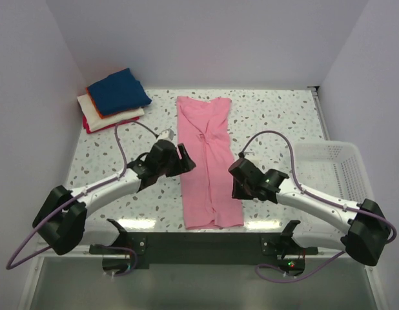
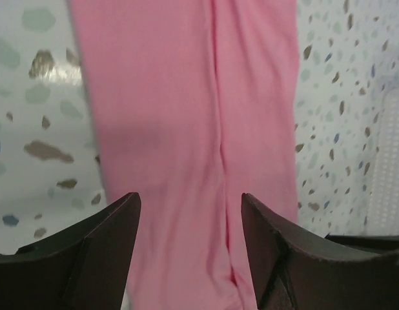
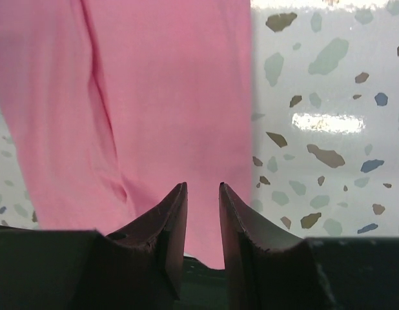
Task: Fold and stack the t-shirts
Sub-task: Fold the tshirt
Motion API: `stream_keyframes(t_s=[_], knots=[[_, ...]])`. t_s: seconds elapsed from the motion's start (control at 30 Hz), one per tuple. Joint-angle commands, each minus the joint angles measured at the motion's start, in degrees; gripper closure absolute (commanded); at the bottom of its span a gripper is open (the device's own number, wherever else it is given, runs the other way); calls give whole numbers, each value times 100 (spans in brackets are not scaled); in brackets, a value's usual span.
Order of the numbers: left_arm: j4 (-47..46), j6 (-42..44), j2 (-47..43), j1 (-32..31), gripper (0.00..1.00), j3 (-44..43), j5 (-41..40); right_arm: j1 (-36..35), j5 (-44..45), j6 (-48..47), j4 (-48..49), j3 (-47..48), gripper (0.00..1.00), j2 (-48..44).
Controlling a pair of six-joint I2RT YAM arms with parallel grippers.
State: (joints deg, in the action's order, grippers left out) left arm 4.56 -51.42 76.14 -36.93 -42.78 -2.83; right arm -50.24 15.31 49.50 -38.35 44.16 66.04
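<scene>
Narrow-folded pink shirt (image 1: 206,161) laid along middle of table (image 1: 277,116), far edge to near edge. Above it, left gripper (image 2: 190,213) fingers seen wide apart, right gripper (image 3: 203,194) fingers narrowly parted. At far left corner, folded stack (image 1: 115,97) placed.

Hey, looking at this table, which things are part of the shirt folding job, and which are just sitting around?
Part of the job:
- pink shirt, spread lengthwise mid-table
- stack of folded shirts, far left corner, navy on top

Just lying about:
- white basket, at the right edge
</scene>
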Motion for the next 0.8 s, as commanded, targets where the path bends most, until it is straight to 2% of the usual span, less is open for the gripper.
stream_keyframes(t_s=[0.0,0.17,0.37,0.57,0.77], knots=[[721,-552,-747,-454,32,497,-622,-30,-265,-89,-50,-285,69,-126],[1476,-808,-1215,-903,26,868,-579,-30,-739,33,116,-733,66,-311],[1934,-1098,-1277,-1430,25,1245,-105,-30,-1407,16,328,-1217,63,-285],[1777,-1178,-1180,-1537,28,1650,248,-30,-1689,-1,442,-1322,63,-188],[1479,-984,-926,-1545,34,1703,529,-30,-1839,-80,355,-1366,64,-127]])
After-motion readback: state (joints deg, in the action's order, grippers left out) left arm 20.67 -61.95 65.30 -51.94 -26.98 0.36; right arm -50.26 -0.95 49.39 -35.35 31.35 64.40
